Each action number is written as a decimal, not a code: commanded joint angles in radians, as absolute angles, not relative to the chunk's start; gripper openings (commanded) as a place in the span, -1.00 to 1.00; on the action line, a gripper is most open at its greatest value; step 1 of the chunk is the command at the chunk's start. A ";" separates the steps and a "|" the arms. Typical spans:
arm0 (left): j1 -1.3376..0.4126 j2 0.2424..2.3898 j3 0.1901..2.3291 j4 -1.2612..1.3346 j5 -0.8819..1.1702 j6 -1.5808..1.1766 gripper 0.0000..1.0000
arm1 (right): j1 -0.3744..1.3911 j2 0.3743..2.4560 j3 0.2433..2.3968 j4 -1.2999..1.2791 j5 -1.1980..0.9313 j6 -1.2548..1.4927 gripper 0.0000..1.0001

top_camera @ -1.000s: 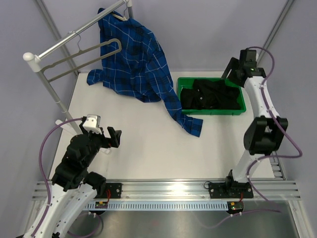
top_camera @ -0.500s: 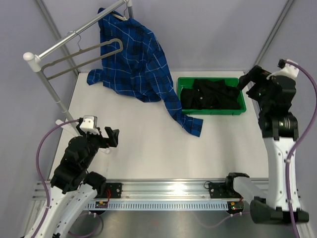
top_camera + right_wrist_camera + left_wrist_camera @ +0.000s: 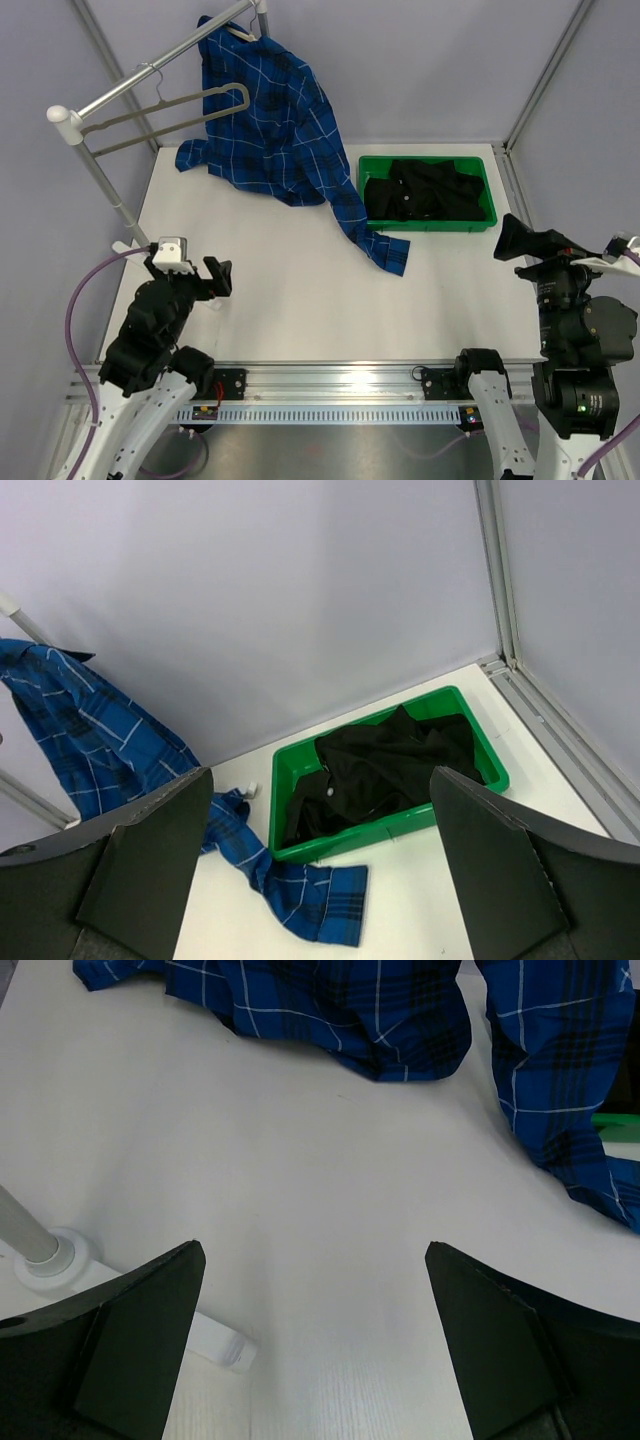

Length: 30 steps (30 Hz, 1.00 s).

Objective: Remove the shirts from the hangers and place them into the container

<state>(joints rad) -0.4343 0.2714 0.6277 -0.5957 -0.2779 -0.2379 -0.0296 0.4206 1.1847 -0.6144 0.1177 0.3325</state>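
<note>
Top view: white table [image 3: 290,300], arm bases along its near edge. A silver rail [image 3: 150,75] with a white end cap runs from the left toward the far centre. An empty hanger [image 3: 170,115], grey-beige, hangs on it by its hook. A second hanger [image 3: 240,33] shows only at the collar of the plaid shirt [image 3: 270,120]. That shirt hangs at the rail's far end and trails down onto the table, one sleeve ending just beside the near-left corner of the green container [image 3: 425,228]. The container sits at the far right of the table and holds the black shirt [image 3: 425,190], bunched inside the rim. The left gripper [image 3: 218,282] is at the near left over bare table, fingers spread, holding nothing. The right gripper [image 3: 515,240] is at the right edge, on the near side of the container and apart from it, also spread and empty. Left wrist view: left gripper [image 3: 312,1260] with fingers wide apart above the table [image 3: 300,1160]. The plaid shirt [image 3: 380,1010] lies across the far side, the rail's white foot [image 3: 45,1260] is at the left, and a sliver of the container [image 3: 620,1125] shows at the right edge. Right wrist view: right gripper [image 3: 320,780] with fingers wide apart and nothing between them. The container [image 3: 400,827] stands by the far wall with the black shirt [image 3: 385,765] inside. The plaid shirt [image 3: 110,750] is to its left, its sleeve end on the table [image 3: 420,900] beside the container's near-left corner.
</note>
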 commanded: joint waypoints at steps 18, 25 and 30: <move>-0.433 0.285 0.627 -0.546 -0.301 -0.256 0.98 | 0.077 0.239 0.974 -0.660 0.114 0.273 0.99; -0.433 0.302 0.629 -0.538 -0.301 -0.253 0.98 | 0.077 0.184 0.933 -0.632 0.115 0.265 0.99; -0.431 0.305 0.629 -0.538 -0.301 -0.253 0.98 | 0.077 0.163 0.920 -0.623 0.118 0.262 0.99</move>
